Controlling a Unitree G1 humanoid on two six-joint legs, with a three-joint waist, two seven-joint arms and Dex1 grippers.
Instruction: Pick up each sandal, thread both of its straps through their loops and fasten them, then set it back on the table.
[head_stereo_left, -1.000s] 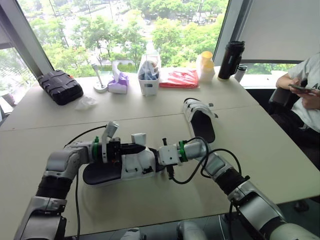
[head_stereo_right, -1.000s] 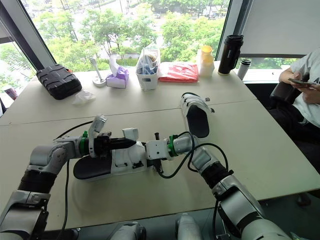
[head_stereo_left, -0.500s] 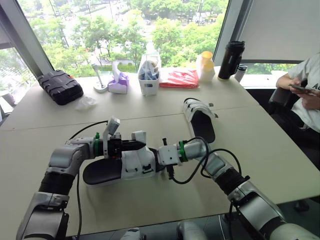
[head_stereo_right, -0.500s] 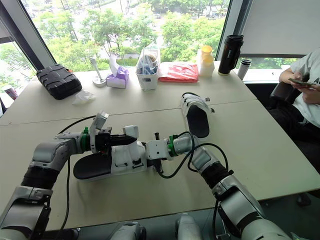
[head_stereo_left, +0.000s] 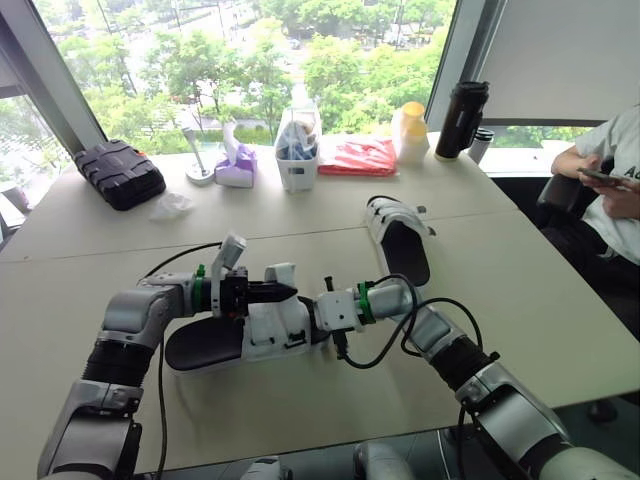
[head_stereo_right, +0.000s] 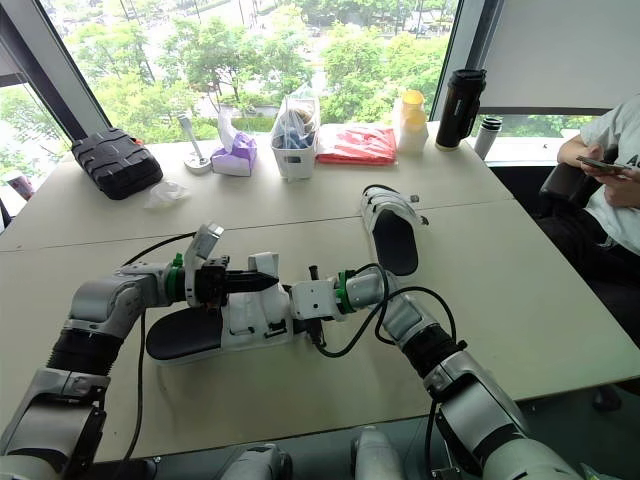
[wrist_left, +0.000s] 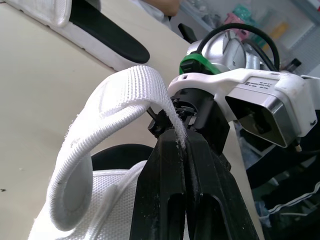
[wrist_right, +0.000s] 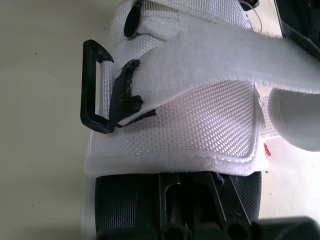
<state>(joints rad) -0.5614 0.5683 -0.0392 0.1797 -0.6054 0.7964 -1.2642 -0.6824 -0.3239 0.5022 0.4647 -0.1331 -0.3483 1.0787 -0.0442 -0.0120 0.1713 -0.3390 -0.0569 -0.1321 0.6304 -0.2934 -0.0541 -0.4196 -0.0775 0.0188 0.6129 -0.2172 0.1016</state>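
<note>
Our left gripper (head_stereo_left: 285, 291) has its jaws pinching the ribbed, woven white strap (wrist_left: 125, 87) of the near sandal (head_stereo_left: 215, 340), which lies on the counter (head_stereo_left: 300, 400). The right gripper (head_stereo_left: 322, 312) sits against its side (its grip we cannot tell). The risk: the limp strap slips or buckles short of the stiff black rectangular loop (wrist_right: 92, 87).

Beige table (head_stereo_left: 560, 300), near sandal (head_stereo_left: 205, 342), far sandal (head_stereo_left: 405, 245), black case (head_stereo_left: 120, 172), tissue pack (head_stereo_left: 237, 168), white caddy (head_stereo_left: 298, 165), red packet (head_stereo_left: 357, 157), black flask (head_stereo_left: 460, 120)
</note>
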